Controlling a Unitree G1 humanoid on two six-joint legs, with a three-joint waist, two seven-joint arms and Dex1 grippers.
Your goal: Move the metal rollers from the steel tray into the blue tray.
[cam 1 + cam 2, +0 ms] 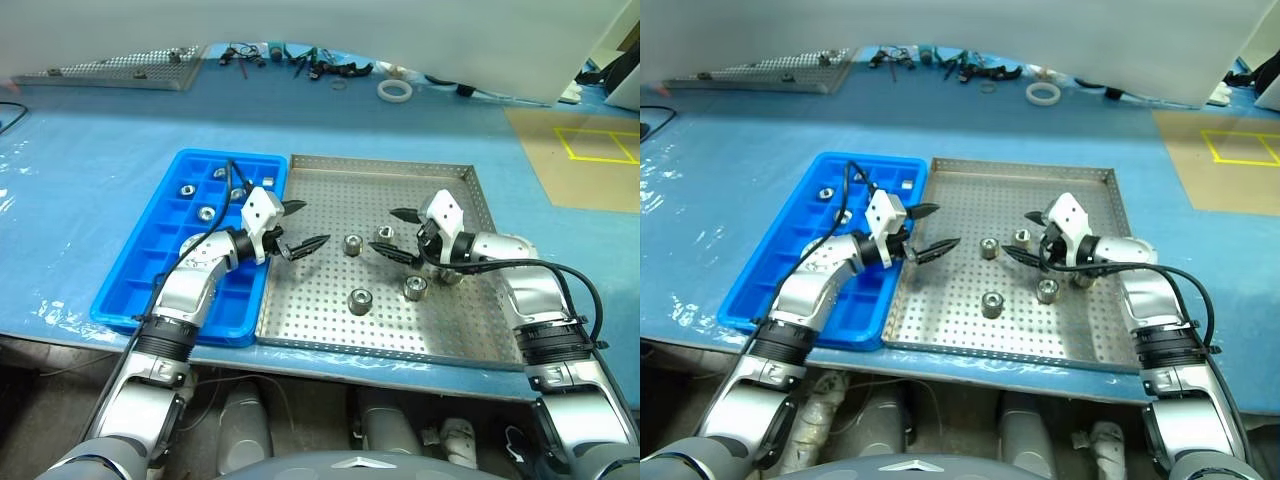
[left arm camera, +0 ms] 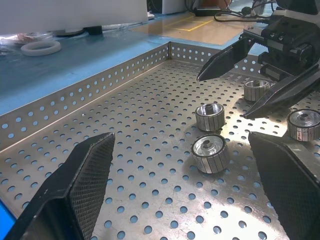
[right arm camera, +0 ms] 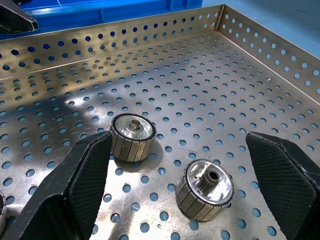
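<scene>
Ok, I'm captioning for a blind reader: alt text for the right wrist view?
Two metal rollers stand on the steel tray between the open right gripper fingers. The blue tray lies beyond the far rim.

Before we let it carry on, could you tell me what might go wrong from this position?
Both grippers, left and right, hang open over the steel tray, facing each other across the same rollers, so they could collide if both reach in. The rollers stand close together; closing on one may knock its neighbour away. The blue tray already holds rollers, so a drop could land in a filled compartment.
</scene>
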